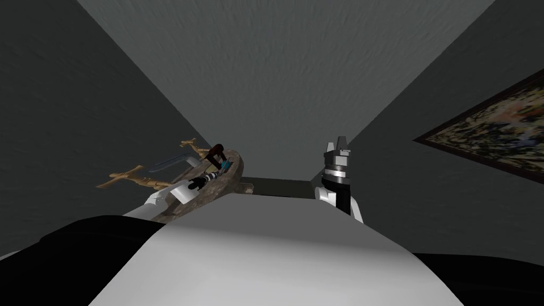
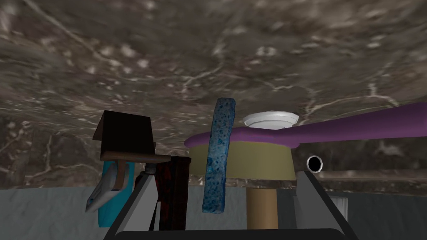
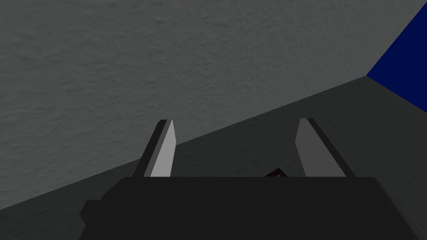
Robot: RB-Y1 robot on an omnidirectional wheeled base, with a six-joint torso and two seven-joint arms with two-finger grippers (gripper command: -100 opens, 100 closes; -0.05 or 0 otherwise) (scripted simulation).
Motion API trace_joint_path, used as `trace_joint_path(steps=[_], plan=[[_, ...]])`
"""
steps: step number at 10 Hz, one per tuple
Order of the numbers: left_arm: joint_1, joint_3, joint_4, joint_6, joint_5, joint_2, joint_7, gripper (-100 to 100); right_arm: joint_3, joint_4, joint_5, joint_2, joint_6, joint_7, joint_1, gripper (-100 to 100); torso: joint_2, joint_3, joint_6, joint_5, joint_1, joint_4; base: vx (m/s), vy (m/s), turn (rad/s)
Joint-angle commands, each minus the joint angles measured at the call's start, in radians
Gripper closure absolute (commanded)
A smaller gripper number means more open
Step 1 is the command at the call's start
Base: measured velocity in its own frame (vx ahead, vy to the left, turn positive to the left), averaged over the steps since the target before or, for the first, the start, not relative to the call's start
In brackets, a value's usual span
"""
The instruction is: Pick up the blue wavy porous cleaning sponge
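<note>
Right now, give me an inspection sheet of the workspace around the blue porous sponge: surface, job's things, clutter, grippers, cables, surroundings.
Surface: brown marbled surface.
Job's things: blue porous sponge, seen edge-on between the left gripper's fingers, touching neither.
Clutter: long purple handle-like thing; white-capped olive cylinder; dark brown box; teal thing; all close beside the sponge.
Grippers: left gripper open around the sponge; right gripper open, raised, away from the things.
Cables: nothing seen.
Surroundings: grey walls; framed picture on the right.
</note>
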Motion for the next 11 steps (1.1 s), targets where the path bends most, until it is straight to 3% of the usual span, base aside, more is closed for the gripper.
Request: trace_joint_path(steps=[1, 2, 5, 6, 7, 11], plan=[[-0.006, 0.004, 0.045, -0.017, 0.01, -0.004, 0.004, -100, 0.0, 0.0, 0.0, 0.0, 0.0, 0.0, 0.0, 0, 0.0, 0.0, 0.0, 0.0, 0.0, 0.0, -0.056, -0.007, -0.236], [-0.006, 0.004, 0.045, -0.017, 0.01, -0.004, 0.004, -100, 0.0, 0.0, 0.0, 0.0, 0.0, 0.0, 0.0, 0, 0.0, 0.0, 0.0, 0.0, 0.0, 0.0, -0.042, -0.005, -0.051], [-0.023, 0.007, 0.128, -0.043, 0.03, -0.012, 0.009, -100, 0.0, 0.0, 0.0, 0.0, 0.0, 0.0, 0.0, 0, 0.001, 0.0, -0.001, 0.0, 0.0, 0.0, -0.058, -0.019, -0.169], [-0.015, 0.009, 0.104, -0.035, 0.026, -0.009, 0.009, -100, 0.0, 0.0, 0.0, 0.0, 0.0, 0.0, 0.0, 0, 0.001, 0.0, 0.0, 0.0, 0.0, 0.0, -0.025, -0.005, -0.039], [-0.016, 0.009, 0.108, -0.036, 0.027, -0.009, 0.009, 100, 0.0, 0.0, 0.0, 0.0, 0.0, 0.0, 0.0, 0, -0.001, 0.0, -0.001, 0.0, 0.0, 0.0, 0.0, 0.0, 0.0], [-0.016, 0.009, 0.107, -0.035, 0.026, -0.009, 0.008, 100, 0.0, 0.0, 0.0, 0.0, 0.0, 0.0, 0.0, 0, -0.003, -0.002, -0.001, 0.001, 0.002, -0.001, 0.0, 0.0, 0.0]])
